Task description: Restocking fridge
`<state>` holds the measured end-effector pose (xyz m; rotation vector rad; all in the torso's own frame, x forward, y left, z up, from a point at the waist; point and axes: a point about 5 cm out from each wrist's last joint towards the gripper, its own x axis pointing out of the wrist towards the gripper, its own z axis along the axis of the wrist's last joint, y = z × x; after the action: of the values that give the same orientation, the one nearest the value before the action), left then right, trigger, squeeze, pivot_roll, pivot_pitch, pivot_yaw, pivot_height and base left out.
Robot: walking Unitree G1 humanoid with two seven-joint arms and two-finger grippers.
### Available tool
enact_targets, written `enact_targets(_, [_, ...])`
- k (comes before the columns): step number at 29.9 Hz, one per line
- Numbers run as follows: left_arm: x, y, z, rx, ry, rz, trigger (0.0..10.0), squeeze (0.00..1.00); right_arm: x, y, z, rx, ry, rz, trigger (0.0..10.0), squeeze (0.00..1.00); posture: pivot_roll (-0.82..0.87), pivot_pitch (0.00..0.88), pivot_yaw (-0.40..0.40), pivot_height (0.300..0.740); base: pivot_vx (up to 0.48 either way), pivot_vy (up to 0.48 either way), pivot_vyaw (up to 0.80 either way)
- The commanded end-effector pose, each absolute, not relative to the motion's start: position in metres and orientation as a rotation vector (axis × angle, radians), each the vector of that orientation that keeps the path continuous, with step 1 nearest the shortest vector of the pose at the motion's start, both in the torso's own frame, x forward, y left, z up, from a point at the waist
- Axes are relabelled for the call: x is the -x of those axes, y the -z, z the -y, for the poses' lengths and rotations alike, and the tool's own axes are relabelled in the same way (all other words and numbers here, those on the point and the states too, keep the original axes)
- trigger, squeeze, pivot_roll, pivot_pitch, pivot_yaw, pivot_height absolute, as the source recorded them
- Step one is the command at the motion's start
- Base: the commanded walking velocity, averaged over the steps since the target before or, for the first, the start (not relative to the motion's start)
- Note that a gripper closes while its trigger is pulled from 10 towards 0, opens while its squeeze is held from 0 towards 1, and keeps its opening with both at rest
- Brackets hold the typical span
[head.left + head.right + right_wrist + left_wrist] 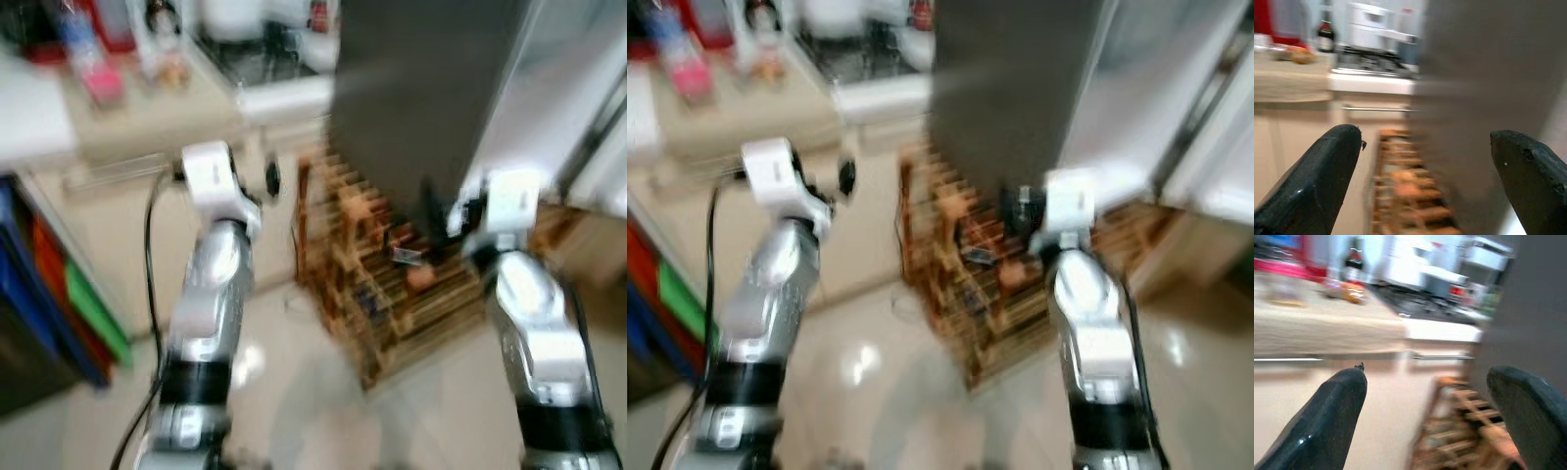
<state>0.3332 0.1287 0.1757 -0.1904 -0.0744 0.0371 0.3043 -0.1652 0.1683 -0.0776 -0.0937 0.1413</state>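
Clearly, both grippers are seen spread wide with nothing held between their fingers: in the left wrist view the left gripper (1425, 396) has its two black fingers (1327, 421) far apart, and in the right wrist view the right gripper (1425, 161) has its two fingers (1312, 181) equally far apart, touching nothing. In the head views, which are blurred, two silver arms are raised ahead of the body, the left arm (211, 284) before a beige cabinet front and the right arm (529, 304) before the fridge. The fridge (421, 88) is seen as one tall dark grey block ahead and to the right, and a pale panel (578, 88) stands at its right, though whether this is its door cannot be told. One wooden rack (392, 284) stands on the glossy floor (294, 392) at the foot of the fridge; small items lie in it, too blurred to be counted or named. One counter (147, 108) runs along the left with a hob (1425, 308) set beside it. One dark bottle (1354, 259) is made out on the counter near some red things, and other items there are too smeared to count.
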Motion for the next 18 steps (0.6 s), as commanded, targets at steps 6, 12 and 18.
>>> enact_targets(6, [-0.3342, -0.175, -0.125, 0.166, -0.043, 0.069, 10.0, 0.0, -0.3062, -0.1676, 0.158, 0.057, -0.186, 0.088, 10.0, 0.06, -0.06, 0.0, -0.006, 0.74, 0.0, 0.0, 0.66])
enact_targets(12, [-0.3344, -0.1726, -0.1223, 0.158, -0.047, 0.058, 10.0, 0.0, -0.3049, -0.1655, 0.1552, 0.058, -0.207, 0.085, 10.0, 0.06, -0.06, 0.0, -0.007, 0.74, 0.0, 0.0, 0.64])
enact_targets(18, [-0.3299, -0.1661, -0.1259, 0.045, -0.008, 0.056, 10.0, 0.0, -0.3032, -0.1609, 0.16, 0.002, -0.171, 0.075, 10.0, 0.07, -0.06, 0.0, -0.004, 0.74, 0.0, 0.0, 0.62])
